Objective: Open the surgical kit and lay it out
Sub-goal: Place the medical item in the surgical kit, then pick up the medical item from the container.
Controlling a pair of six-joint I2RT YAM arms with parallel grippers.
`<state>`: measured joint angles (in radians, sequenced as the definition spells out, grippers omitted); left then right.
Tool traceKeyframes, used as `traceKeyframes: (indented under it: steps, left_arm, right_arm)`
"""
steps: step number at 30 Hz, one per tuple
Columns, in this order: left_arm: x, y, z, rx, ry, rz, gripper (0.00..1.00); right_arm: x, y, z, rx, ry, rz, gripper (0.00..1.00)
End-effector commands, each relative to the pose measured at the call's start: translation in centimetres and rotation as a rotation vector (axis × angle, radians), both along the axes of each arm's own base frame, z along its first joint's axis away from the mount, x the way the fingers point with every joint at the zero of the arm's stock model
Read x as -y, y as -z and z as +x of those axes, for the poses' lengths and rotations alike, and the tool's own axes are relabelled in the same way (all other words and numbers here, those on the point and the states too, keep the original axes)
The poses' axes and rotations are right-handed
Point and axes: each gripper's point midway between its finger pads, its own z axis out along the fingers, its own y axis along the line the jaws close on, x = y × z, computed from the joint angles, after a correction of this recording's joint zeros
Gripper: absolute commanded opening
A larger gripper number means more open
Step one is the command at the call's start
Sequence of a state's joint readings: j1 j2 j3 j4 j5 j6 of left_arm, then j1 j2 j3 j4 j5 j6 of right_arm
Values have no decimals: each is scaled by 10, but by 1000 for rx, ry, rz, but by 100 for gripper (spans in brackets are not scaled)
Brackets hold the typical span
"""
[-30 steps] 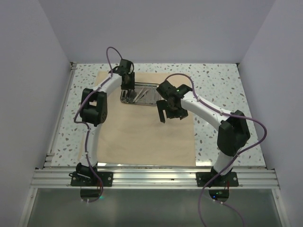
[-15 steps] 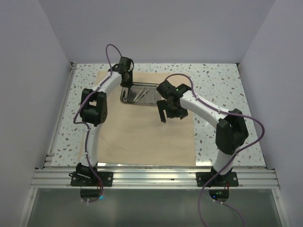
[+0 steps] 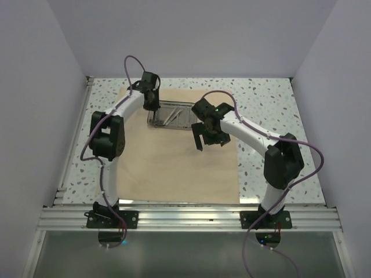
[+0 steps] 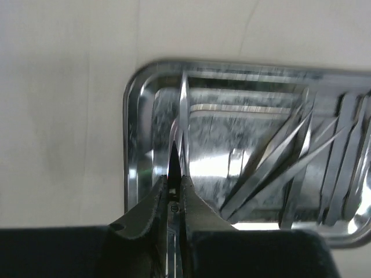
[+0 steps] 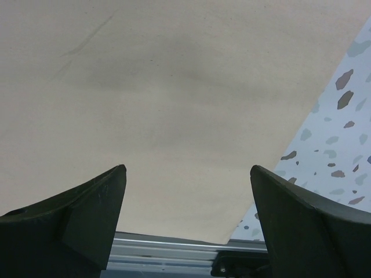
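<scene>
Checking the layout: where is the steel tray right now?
Top view: steel tray lies on the beige cloth near its far edge, beside the left tool.

The large beige cloth wrap (image 3: 174, 168) lies unfolded and flat on the surface, with faint creases. On its far part sits the small shiny rectangular steel tray (image 4: 131, 150) with rounded corners, open side up. Thin metal instruments (image 4: 272, 168) lie slanted and overlapping inside it. One slender pointed metal piece (image 4: 184, 110) at the tray's left end is pinched in the left tool (image 4: 174, 176).
</scene>
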<state>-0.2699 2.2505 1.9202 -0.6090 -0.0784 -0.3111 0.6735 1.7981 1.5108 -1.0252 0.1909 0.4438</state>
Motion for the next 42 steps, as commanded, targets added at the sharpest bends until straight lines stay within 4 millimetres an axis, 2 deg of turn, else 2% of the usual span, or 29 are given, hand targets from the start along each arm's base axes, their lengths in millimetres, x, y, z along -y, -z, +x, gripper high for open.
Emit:
traceKeyframes:
  steps: [1,2,4,5,6,8,11,12,16,18,19,22,24,25,26,28,29,30,32,33,34,35,36,37,38,39,40,41,42]
  left_arm:
    - [-4,-32,-48,27,16,-40,0]
    - [-7,-25,-78,-11,14,-47,0]
    - [-11,-21,-106,-41,5,-54,0]
    - [-9,-36,-120,-15,5,-80,0]
    - [-13,-18,-146,-68,5,-76,0]
    - [-13,-18,-179,-80,12,-85,0]
    - [-14,-22,-209,-82,7,-98,0]
    - [-18,-11,-225,-117,3,-89,0]
    - [-27,-4,-257,-142,-21,-91,2]
    - [-32,-1,-269,-162,-24,-80,14]
    - [-33,-6,-270,-150,-23,-81,44]
    - [-32,-26,-260,-96,-14,-84,78]
    - [-26,-49,-239,-28,-5,-92,82]
    - [-24,-48,-229,-25,11,-75,82]
    - [-20,-63,-212,19,17,-76,80]
    - [-13,-56,-187,15,43,-50,70]
    - [-6,-72,-165,66,50,-54,67]
    - [-2,-57,-152,33,67,-28,62]
    - [10,-74,-117,93,85,-37,57]
    - [15,-55,-105,59,105,-17,56]
    - [24,-69,-86,102,116,-34,55]
    - [29,-68,-75,111,130,-37,54]
    - [33,-47,-65,76,147,-18,54]
    - [41,-59,-47,116,158,-29,54]
    - [44,-55,-40,111,167,-26,54]
    - [46,-33,-32,75,176,-6,54]
    - [52,-43,-19,102,182,-15,53]
    - [54,-38,-13,95,186,-18,52]
    - [57,-20,-8,63,191,-14,52]
  right_arm:
    - [-10,-15,12,38,-32,50,93]
    - [-12,-17,14,44,-32,62,94]
    - [-18,-25,23,71,-36,85,96]
    - [-21,-25,28,80,-40,93,96]
    - [-26,-32,34,96,-49,112,96]
    - [-32,-28,42,87,-57,110,96]
    - [-42,-36,54,93,-87,118,96]
    - [-47,-36,61,98,-99,119,96]
    - [-52,-39,71,106,-108,120,97]
    - [-50,-40,74,109,-89,126,98]
    - [-49,-41,75,112,-81,132,98]
    - [-48,-41,78,105,-55,164,99]
    - [-48,-40,79,108,-42,175,98]
    - [-49,-41,77,110,-40,181,98]
    - [-49,-42,78,119,-35,191,98]
    - [-48,-40,72,109,-22,204,98]
    - [-45,-36,68,98,-12,198,98]
    - [-43,-34,65,92,-10,193,98]
    - [-35,-34,59,97,0,180,97]
    - [-32,-34,57,97,5,175,98]
    - [-29,-34,56,102,9,171,97]
    - [-24,-34,51,101,12,162,97]
    - [-19,-34,51,107,21,151,98]
    - [-17,-34,48,104,24,146,97]
    - [-14,-35,45,105,31,145,97]
    - [-10,-35,45,108,39,140,97]
    - [-7,-36,44,106,45,137,97]
    - [-4,-34,41,100,47,130,98]
    - [-2,-35,41,103,49,128,98]
